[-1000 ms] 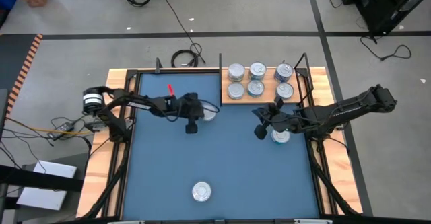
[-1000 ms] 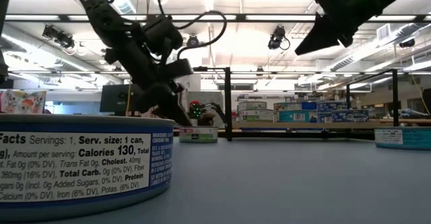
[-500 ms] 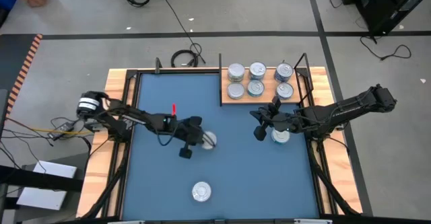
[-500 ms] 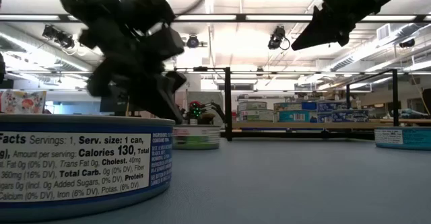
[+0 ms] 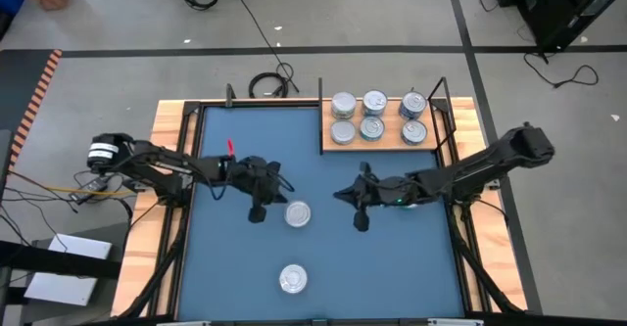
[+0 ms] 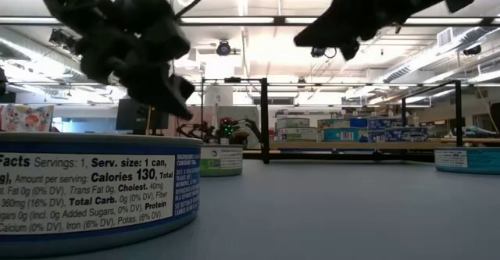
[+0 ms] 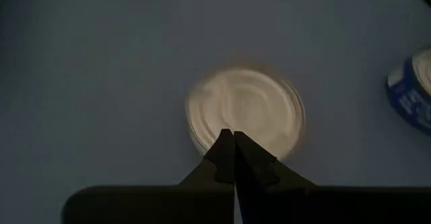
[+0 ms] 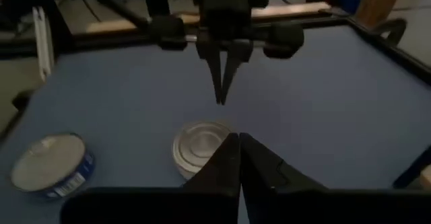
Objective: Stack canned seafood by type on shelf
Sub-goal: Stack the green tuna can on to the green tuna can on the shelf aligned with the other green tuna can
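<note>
One silver-lidded tin point(image 5: 298, 213) stands on its base on the blue mat between my two grippers; it also shows as the tin point(image 7: 246, 113) and the tin point(image 8: 199, 146). My left gripper point(image 5: 265, 197) hangs shut just left of it, pointing down, above the mat. My right gripper point(image 5: 343, 195), point(image 8: 239, 150) is shut and raised to the tin's right. A blue-labelled tin point(image 5: 292, 279), point(image 6: 94, 190) sits near the mat's near edge. Several tins point(image 5: 373, 116) stand in two rows on the wooden shelf point(image 5: 328, 145) at the far right.
Another tin point(image 6: 469, 160) stands on the mat's right side; in the high view my right arm point(image 5: 460, 174) covers it. A black post frame point(image 5: 320, 111) borders the shelf. The blue mat point(image 5: 225, 257) has open room on its near left and near right.
The middle tin has slid along the mat from near the shelf's left end toward the near edge. My left gripper moved with it toward the near edge, then drew off to the left and rose. My right gripper moved toward the table's left, to beside that tin.
</note>
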Robot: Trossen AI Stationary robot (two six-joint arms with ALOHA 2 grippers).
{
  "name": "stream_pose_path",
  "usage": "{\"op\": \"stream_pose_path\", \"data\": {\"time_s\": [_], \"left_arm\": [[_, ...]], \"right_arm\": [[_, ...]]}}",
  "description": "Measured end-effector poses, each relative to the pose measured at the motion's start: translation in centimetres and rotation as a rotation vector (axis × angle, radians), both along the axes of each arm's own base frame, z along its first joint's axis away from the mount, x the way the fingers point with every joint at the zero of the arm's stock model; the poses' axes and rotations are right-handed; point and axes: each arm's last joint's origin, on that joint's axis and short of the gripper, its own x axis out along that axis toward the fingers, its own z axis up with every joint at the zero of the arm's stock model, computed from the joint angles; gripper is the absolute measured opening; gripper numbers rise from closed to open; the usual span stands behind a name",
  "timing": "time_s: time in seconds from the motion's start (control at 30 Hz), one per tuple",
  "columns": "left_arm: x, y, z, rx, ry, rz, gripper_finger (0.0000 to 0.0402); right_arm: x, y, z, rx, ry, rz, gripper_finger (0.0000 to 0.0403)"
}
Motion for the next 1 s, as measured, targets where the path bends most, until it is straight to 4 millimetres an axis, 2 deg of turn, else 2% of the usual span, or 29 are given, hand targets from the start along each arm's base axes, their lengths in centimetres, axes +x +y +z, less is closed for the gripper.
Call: {"op": "stream_pose_path", "data": {"time_s": [0.17, 0.43, 0.6, 0.77, 1.0], "left_arm": [[-0.8, -0.4, -2.1, 0.013, 0.127, -0.002, 0.0000], [0.5, -0.9, -4.8, 0.021, 0.157, 0.023, 0.0000], [1.8, -1.6, -5.5, 0.002, 0.065, 0.013, 0.0000], [2.9, -2.2, -5.0, -0.030, -0.019, -0.012, 0.0000], [5.2, -3.3, -5.7, -0.041, -0.103, -0.045, 0.0000]], "right_arm": [[2.2, 0.6, -1.4, -0.016, 0.067, 0.016, 0.0008], [5.2, 1.5, -3.5, -0.040, 0.154, 0.097, 0.0004], [5.1, 1.6, -3.9, -0.042, 0.246, 0.108, 0.0005], [5.0, 1.7, -3.5, -0.017, 0.271, 0.107, 0.0006], [4.6, 2.4, -3.9, 0.052, 0.321, 0.119, 0.0032]]}}
